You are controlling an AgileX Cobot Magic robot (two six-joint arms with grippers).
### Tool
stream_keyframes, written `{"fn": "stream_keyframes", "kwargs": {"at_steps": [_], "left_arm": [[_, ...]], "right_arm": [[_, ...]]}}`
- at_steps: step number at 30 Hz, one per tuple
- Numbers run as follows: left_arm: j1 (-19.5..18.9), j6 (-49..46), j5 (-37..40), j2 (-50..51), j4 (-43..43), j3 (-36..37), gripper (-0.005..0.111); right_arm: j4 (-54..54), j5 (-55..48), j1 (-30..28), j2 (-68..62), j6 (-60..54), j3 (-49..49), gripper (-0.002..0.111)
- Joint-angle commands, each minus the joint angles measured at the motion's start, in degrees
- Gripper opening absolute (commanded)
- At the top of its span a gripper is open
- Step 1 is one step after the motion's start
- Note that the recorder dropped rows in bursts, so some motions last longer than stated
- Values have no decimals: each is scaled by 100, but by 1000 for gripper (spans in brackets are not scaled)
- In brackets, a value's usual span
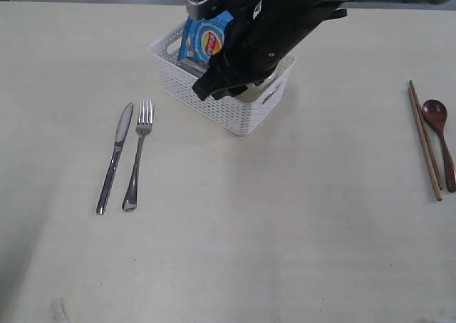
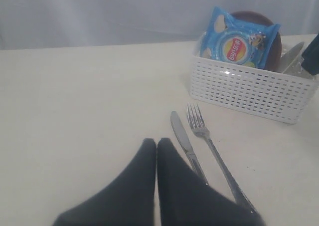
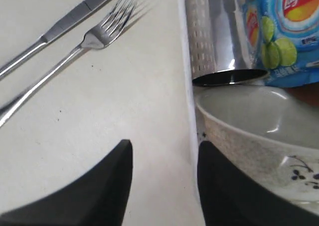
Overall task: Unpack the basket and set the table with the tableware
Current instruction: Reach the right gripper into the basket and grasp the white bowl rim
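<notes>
Nearest to the exterior camera lies the bare front part of the table. A little farther, at about 9 o'clock from the table's middle, the knife and the fork lie side by side, not touching, the knife on the outer side, their handles toward the camera. At 3 o'clock the chopsticks and the dark spoon lie close together, also lengthwise.

The basket stands at 12 o'clock, turned a little askew. In it the blue snack packet stands upright, and the wrist views show the steel cup, the pale bowl and the brown plate behind the packet.

The right arm enters from 1 o'clock and slopes down over the basket toward 7 o'clock. The right hand is above the basket's wall with its fingers spread apart and nothing between them but the white rim; one finger is on the table side, the other on the bowl side. I cannot tell if it touches the rim.

The left hand is outside the exterior view, well short of the knife's handle, its two fingers pressed together, holding nothing.
</notes>
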State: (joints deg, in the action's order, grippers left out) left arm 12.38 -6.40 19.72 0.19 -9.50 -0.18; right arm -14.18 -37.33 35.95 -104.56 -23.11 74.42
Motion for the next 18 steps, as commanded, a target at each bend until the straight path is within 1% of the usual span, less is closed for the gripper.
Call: {"fn": "stream_keyframes", "kwargs": {"at_steps": [1, 9, 11, 13, 16, 18], "left_arm": [[33, 5, -10, -19, 4, 18, 0], [33, 5, -10, -19, 4, 18, 0], [33, 5, -10, -19, 4, 18, 0], [33, 5, -10, -19, 4, 18, 0], [33, 17, -10, -19, 4, 18, 0], [33, 17, -10, -19, 4, 18, 0]], "right_arm": [[184, 70, 31, -147, -45, 25, 41], [208, -124, 21, -468, -96, 25, 41], [358, -120, 19, -560, -44, 25, 41], [631, -68, 19, -619, 142, 25, 41], [1310, 124, 19, -667, 776, 25, 41], [2075, 187, 19, -666, 1493, 25, 41]]}}
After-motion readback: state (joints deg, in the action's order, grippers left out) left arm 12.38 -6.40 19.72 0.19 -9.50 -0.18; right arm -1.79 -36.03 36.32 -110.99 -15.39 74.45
